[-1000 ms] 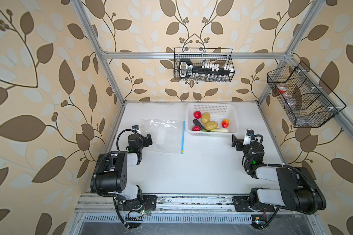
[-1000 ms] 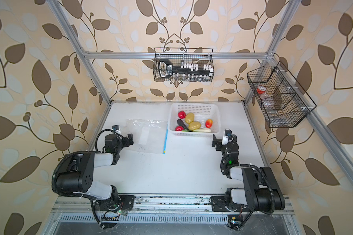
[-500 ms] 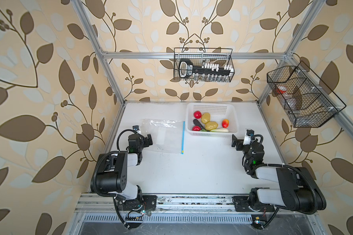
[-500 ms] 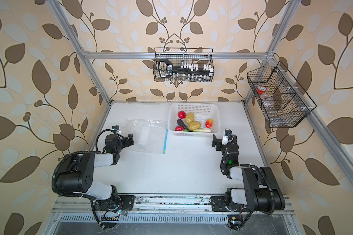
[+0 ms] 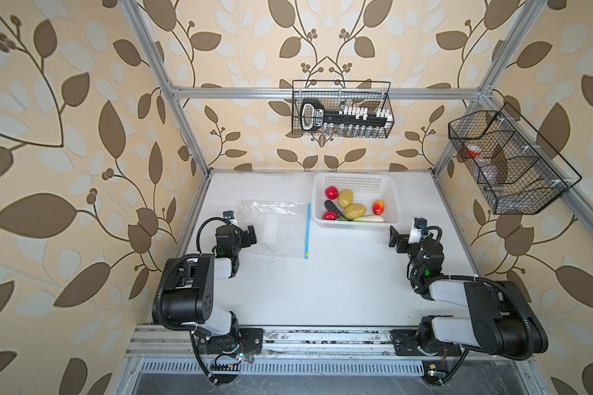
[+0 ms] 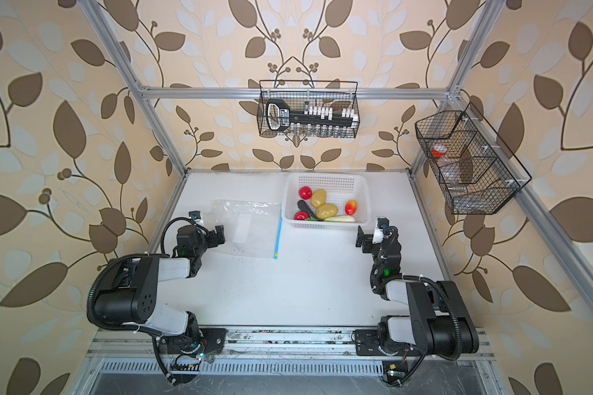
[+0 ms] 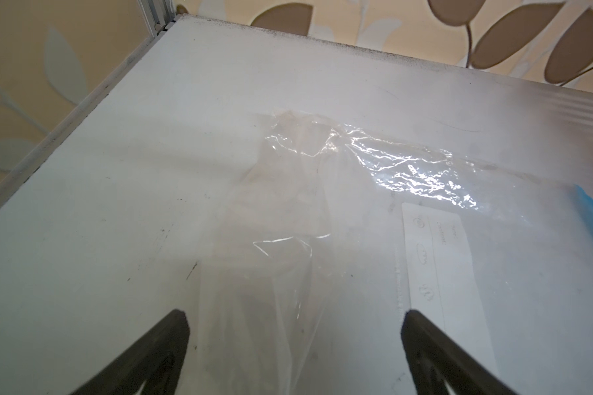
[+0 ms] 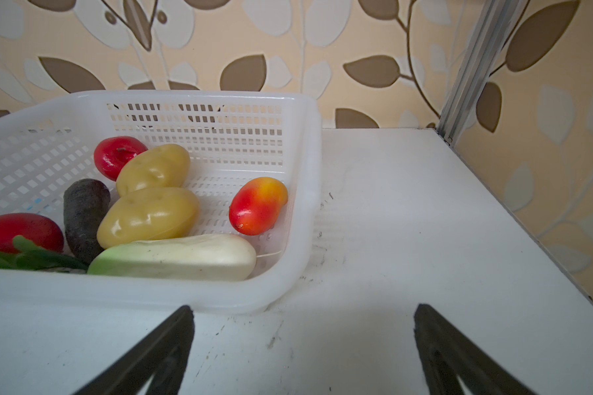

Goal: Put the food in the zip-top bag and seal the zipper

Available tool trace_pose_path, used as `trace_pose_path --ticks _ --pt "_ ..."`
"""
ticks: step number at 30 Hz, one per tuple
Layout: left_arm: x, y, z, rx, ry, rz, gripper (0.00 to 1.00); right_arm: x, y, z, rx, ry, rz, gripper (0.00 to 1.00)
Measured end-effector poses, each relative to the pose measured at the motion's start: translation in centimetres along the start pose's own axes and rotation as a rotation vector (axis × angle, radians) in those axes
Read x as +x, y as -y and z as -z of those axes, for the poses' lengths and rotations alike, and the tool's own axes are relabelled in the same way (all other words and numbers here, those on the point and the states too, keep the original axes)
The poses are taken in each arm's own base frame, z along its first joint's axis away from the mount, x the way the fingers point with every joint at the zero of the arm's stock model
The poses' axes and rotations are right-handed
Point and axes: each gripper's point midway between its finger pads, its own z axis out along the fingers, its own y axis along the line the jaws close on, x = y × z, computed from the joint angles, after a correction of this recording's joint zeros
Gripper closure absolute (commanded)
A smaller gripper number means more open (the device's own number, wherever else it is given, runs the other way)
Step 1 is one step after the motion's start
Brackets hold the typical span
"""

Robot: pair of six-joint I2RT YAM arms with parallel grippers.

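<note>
The food lies in a white perforated basket: two red tomatoes, two potatoes, a red-yellow fruit, a dark eggplant and a white radish. Left of the basket the clear zip-top bag lies flat and empty, its blue zipper facing the basket. My left gripper is open at the bag's far-from-zipper edge, holding nothing. Just off the basket's near right corner, my right gripper is open and empty.
A black wire basket with tools hangs on the back wall. Another wire basket hangs on the right wall. Aluminium frame posts bound the white table.
</note>
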Motion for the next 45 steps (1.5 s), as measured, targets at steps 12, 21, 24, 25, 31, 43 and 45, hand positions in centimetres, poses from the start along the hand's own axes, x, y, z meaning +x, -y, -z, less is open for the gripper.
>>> trace_pose_path --ticks 12,21,24,25,31,43,45 --pt "0.1 0.4 0.0 0.008 -0.002 -0.007 0.01 0.0 -0.3 0.0 0.006 0.000 0.009 0.00" --pt "-5.7 0.5 1.0 -0.036 -0.023 -0.003 0.01 -2.9 1.4 1.1 0.134 0.021 -0.008 0.00" --pt "-11.5 1.4 2.6 -0.021 0.056 0.002 0.01 -4.5 2.1 1.2 0.179 0.023 -0.042 0.00" --pt "-13.1 1.8 3.0 -0.011 0.061 0.007 0.01 -4.7 2.4 1.2 0.195 0.013 -0.056 0.00" --pt "-16.1 6.8 5.0 0.121 -0.060 0.010 0.01 -6.2 2.9 1.9 0.231 -0.058 -0.106 0.00" --pt "-7.9 13.5 4.8 0.066 -0.363 -0.255 0.01 -6.9 1.4 2.9 0.156 -0.223 -0.174 0.00" --pt "-6.9 14.0 4.3 0.040 -0.401 -0.290 0.01 -5.5 1.0 2.9 0.138 -0.280 -0.172 0.00"
